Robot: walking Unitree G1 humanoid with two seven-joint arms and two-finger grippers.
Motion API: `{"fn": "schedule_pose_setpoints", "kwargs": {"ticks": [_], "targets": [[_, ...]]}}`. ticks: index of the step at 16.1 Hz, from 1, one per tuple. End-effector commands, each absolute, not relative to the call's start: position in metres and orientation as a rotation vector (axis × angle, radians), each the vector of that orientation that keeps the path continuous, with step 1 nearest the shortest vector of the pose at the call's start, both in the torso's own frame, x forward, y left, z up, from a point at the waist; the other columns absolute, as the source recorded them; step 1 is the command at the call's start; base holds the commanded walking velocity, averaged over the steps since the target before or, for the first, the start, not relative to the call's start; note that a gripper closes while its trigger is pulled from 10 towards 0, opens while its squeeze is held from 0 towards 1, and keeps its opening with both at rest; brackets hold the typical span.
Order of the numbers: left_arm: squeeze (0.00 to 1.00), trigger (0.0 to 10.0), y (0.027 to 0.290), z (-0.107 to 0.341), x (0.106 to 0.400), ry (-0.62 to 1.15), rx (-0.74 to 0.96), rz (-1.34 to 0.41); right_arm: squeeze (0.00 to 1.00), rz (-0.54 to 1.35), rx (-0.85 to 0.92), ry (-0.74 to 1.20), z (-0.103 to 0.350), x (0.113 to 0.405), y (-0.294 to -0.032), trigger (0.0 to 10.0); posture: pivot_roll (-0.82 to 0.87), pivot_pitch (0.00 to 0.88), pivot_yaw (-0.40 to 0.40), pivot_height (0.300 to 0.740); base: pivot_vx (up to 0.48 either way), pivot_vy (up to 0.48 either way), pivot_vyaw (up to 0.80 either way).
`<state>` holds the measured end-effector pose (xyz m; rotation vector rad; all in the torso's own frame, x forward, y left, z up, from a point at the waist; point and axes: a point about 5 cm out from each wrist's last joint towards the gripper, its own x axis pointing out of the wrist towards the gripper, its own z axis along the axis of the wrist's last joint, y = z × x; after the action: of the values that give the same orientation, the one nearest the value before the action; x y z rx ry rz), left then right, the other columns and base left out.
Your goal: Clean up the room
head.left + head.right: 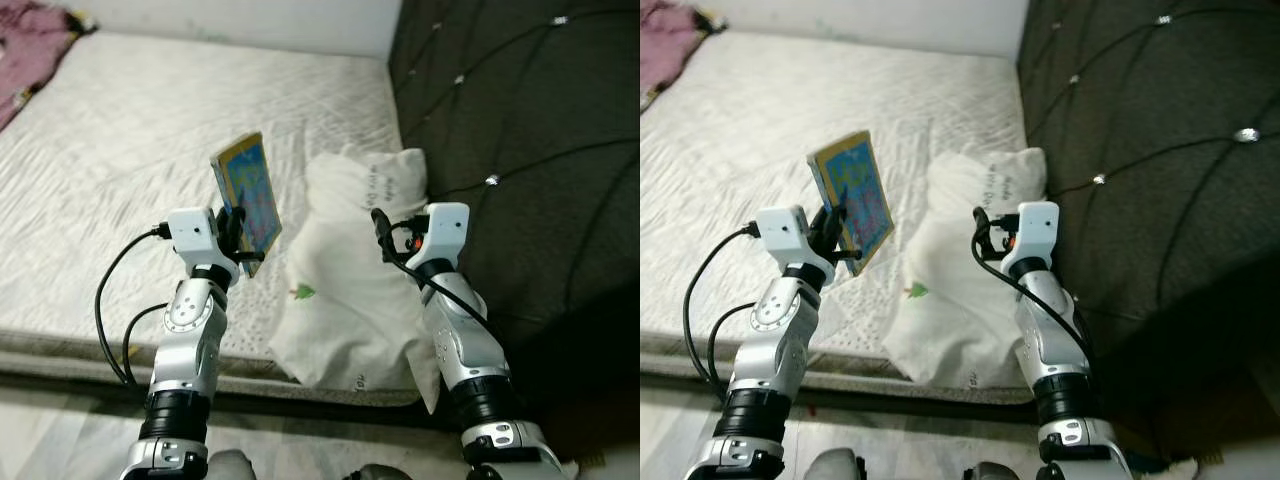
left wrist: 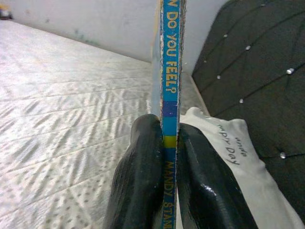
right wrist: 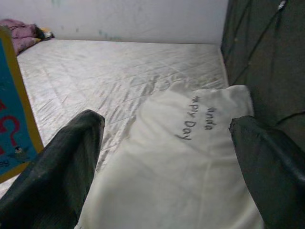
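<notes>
Blue and yellow, a thin book [image 1: 248,192] stands upright in the left gripper [image 2: 164,143], whose two black fingers [image 2: 140,162] pinch its spine from both sides near the lower end. It is held above the near part of the mattress [image 1: 140,150], cover turned to the right, with spine lettering that reads partly "DO YOU FEEL?". Just right of the book lies a white pillow [image 1: 350,290], slumped over the mattress's near edge and touching the dark tufted headboard [image 1: 530,150] on the right; grey writing shows on its far end. The right gripper [image 3: 167,157] hovers over the pillow, its fingers spread wide and holding nothing. Far left on the mattress sits a bundle of pink cloth [image 1: 25,50], well apart from the book. A pale wall [image 1: 250,20] runs along the far side.
</notes>
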<state>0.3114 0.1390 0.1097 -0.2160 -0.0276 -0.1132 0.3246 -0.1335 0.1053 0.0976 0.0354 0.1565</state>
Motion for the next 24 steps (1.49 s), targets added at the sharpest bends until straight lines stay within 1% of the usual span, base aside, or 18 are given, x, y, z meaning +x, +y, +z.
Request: {"fn": "schedule_pose_setpoints", "kwargs": {"ticks": [1, 5, 6, 8, 12, 19, 23, 24], "targets": [[0.0, 10.0, 0.138, 0.121, 0.314, -0.071, -0.213, -0.119, 0.0, 0.142, 0.107, 0.036, 0.106, 0.326, -0.135, 10.0, 0.01, 0.0, -0.045, 0.74, 0.0, 0.0, 0.0], [0.0, 10.0, 0.139, 0.12, 0.313, -0.066, -0.217, -0.095, 0.0, 0.149, 0.105, 0.039, 0.106, 0.326, -0.135, 10.0, 0.01, 0.0, -0.044, 0.74, 0.0, 0.0, -0.12], [0.0, 10.0, 0.139, 0.12, 0.312, -0.067, -0.193, -0.081, 0.0, 0.148, 0.106, 0.039, 0.106, 0.326, -0.135, 10.0, 0.01, 0.0, -0.044, 0.74, 0.0, 0.0, 0.0], [0.0, 10.0, 0.142, 0.116, 0.311, -0.028, -0.219, -0.045, 0.0, 0.148, 0.11, 0.039, 0.106, 0.326, -0.135, 10.0, 0.01, 0.0, -0.045, 0.74, 0.0, 0.0, 0.0], [0.0, 10.0, 0.148, 0.113, 0.303, -0.03, -0.212, -0.056, 0.0, 0.163, 0.122, 0.045, 0.106, 0.322, -0.135, 10.0, 0.02, 0.02, -0.052, 0.74, 0.0, 0.0, 0.0], [0.0, 10.0, 0.147, 0.111, 0.296, -0.009, -0.207, -0.051, 0.0, 0.181, 0.13, 0.071, 0.102, 0.313, -0.134, 10.0, 0.02, 0.065, -0.054, 0.74, 0.0, 0.0, 0.0], [0.0, 10.0, 0.146, 0.109, 0.294, 0.004, -0.242, -0.06, 0.0, 0.183, 0.133, 0.086, 0.1, 0.31, -0.135, 10.0, 0.02, 0.068, -0.057, 0.74, 0.0, 0.0, 0.0], [0.0, 10.0, 0.146, 0.109, 0.294, 0.012, -0.25, -0.059, 0.0, 0.183, 0.133, 0.088, 0.1, 0.31, -0.136, 10.0, 0.02, 0.068, -0.058, 0.74, 0.0, 0.48, 0.0]]}}
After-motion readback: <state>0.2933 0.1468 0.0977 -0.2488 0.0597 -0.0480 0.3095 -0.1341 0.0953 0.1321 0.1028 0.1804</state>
